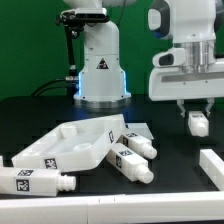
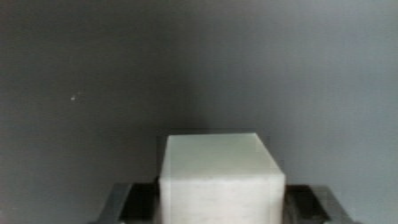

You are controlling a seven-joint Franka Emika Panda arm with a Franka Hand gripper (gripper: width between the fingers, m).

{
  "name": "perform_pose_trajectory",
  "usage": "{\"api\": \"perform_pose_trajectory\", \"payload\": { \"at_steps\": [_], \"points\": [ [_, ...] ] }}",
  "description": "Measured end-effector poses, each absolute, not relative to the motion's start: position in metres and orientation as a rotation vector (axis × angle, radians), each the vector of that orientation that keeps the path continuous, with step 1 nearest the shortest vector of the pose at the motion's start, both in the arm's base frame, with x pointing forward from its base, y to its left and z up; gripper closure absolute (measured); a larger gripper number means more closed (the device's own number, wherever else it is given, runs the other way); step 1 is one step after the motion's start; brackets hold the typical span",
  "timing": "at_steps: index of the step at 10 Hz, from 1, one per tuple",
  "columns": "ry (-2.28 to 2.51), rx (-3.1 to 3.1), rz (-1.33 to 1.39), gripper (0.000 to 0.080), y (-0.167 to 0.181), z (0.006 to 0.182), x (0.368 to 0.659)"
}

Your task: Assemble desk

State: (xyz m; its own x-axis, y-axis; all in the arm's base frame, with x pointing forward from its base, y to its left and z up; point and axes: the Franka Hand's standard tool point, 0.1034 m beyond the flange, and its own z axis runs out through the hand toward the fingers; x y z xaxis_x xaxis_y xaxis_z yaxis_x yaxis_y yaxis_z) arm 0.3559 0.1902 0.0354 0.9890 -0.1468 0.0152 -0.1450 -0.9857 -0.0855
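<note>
My gripper (image 1: pixel 197 113) hangs above the table at the exterior view's right, shut on a white desk leg (image 1: pixel 198 123) that sticks out below the fingers, clear of the table. In the wrist view the same leg (image 2: pixel 222 175) fills the gap between the dark fingers (image 2: pixel 139 205) of the gripper (image 2: pixel 222 208), over bare dark table. The white tabletop panel (image 1: pixel 68 146) lies tilted at the left centre. One tagged leg (image 1: pixel 36 182) lies in front of it at the lower left. Two more legs (image 1: pixel 137 145) (image 1: pixel 131 164) lie beside it near the middle.
The white robot base (image 1: pixel 100 70) stands at the back centre behind the panel. A long white bar (image 1: pixel 212 166) lies at the exterior view's right edge, below and in front of the gripper. Dark table (image 1: pixel 175 160) shows between the legs and that bar.
</note>
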Motion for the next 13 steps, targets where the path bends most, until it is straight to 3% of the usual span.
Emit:
{"api": "perform_pose_trajectory", "payload": {
  "at_steps": [2, 9, 10, 11, 12, 13],
  "points": [
    [0.025, -3.063, -0.018, 0.0515, 0.192, 0.026, 0.345],
    [0.045, -3.070, 0.016, 0.0515, 0.187, 0.014, 0.344],
    [0.045, -3.070, 0.017, 0.0360, 0.187, 0.014, 0.344],
    [0.045, -3.070, 0.017, 0.0360, 0.187, 0.014, 0.344],
    [0.015, -3.071, 0.020, 0.0231, 0.186, 0.015, 0.344],
    [-0.054, -3.071, 0.025, 0.0167, 0.178, 0.027, 0.349]
  ]
}}
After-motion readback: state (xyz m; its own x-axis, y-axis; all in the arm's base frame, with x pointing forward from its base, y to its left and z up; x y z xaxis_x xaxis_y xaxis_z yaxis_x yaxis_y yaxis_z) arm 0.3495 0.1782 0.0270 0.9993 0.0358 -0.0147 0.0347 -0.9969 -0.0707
